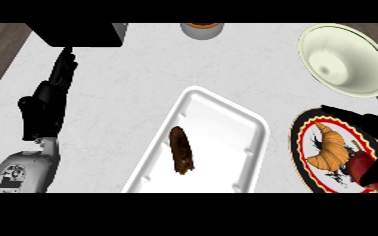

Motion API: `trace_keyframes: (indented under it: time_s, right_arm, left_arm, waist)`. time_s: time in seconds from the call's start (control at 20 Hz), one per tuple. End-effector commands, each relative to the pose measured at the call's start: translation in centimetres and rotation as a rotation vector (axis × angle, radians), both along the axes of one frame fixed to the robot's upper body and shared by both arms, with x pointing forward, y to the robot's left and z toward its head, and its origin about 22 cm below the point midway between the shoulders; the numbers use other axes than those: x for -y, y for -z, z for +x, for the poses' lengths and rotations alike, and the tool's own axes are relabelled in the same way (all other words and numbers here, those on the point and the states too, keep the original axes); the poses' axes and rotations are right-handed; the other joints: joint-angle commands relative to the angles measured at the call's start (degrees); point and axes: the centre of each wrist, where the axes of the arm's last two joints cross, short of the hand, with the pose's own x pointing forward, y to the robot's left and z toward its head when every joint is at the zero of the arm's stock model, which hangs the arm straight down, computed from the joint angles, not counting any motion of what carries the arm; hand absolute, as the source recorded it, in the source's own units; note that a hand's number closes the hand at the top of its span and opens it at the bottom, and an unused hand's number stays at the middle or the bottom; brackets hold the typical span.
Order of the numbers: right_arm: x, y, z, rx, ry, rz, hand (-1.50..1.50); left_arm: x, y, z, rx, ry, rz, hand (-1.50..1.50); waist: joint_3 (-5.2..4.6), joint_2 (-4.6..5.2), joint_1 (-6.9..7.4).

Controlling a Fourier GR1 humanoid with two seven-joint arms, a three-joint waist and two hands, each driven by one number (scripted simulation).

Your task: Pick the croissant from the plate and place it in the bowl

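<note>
Croissant (332,149) on the plate (301,152), cream bowl (341,60) just beyond it.

Your left hand (50,97) rests released at the left, fingers straight, holding nothing. Your right hand (347,114) shows only as dark fingers at the plate's far rim; you cannot tell its state. Expect the croissant to be light, flaky and easily crushed, so take it across its thick curved middle. A white ribbed tray (236,130) on the marbled surface (140,70) holds a dark brown roll (181,150).

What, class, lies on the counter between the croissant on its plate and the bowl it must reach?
Nothing visible does. The croissant sits on the plate at the right edge, and the bowl stands directly beyond it, with only bare counter between. The white tray lies off to the left, outside that path.
</note>
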Motion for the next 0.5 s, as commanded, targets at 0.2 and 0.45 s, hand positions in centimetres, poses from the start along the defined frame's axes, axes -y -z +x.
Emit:
trace_keyframes:
  time_s: [0.2, 0.45]
  right_arm:
    - [-0.7, 2.6, 0.2, -0.019, 0.014, 0.008, -1.5]
    - [-2.1, 2.8, 1.7, -0.035, -0.003, 0.001, -1.5]
  left_arm:
    - [-0.6, 2.1, -0.3, -0.012, -0.019, -0.02, 0.0]
    - [0.0, 0.4, -1.6, -0.006, 0.014, 0.002, 0.0]
  waist:
    - [-0.01, 0.0, -0.13]
    - [-0.01, -0.05, -0.03]
